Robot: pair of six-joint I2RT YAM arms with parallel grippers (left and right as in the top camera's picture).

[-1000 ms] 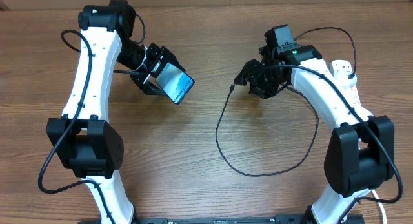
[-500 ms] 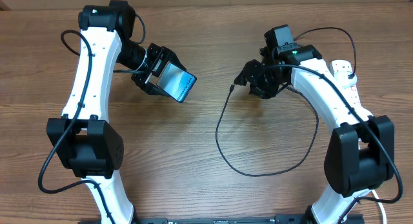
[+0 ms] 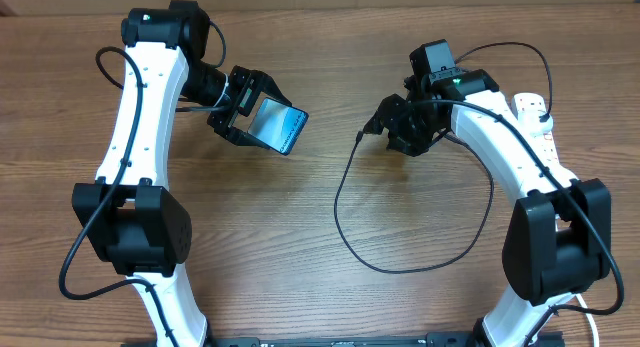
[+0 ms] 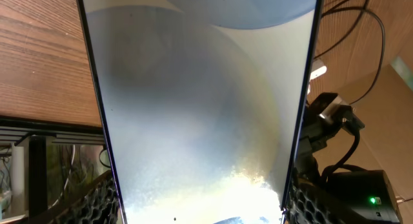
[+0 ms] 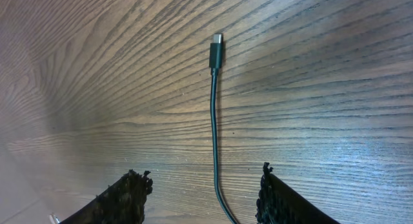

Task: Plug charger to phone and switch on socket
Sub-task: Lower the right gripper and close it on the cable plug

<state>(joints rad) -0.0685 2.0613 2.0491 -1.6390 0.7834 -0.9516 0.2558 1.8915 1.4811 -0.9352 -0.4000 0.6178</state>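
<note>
My left gripper (image 3: 252,114) is shut on the phone (image 3: 279,126) and holds it tilted above the table, its light blue screen facing up and right. In the left wrist view the phone (image 4: 193,108) fills the frame between my fingers (image 4: 102,199). The charger's thin black cable (image 3: 340,212) loops across the table, with its connector tip (image 3: 359,137) just left of my right gripper (image 3: 385,122). In the right wrist view the tip (image 5: 217,48) lies flat on the wood. The cable (image 5: 214,133) runs back between the jaws of the open right gripper (image 5: 202,173), untouched. The socket (image 3: 536,115) lies at the far right.
The cable loop covers the table's centre-right, and part of it passes under my right arm (image 3: 500,137). The white socket is partly hidden behind that arm. Bare wood lies between the phone and the connector tip.
My left gripper has turned and carried the phone slightly right and up, towards the connector tip. The right arm and the cable have stayed put.
</note>
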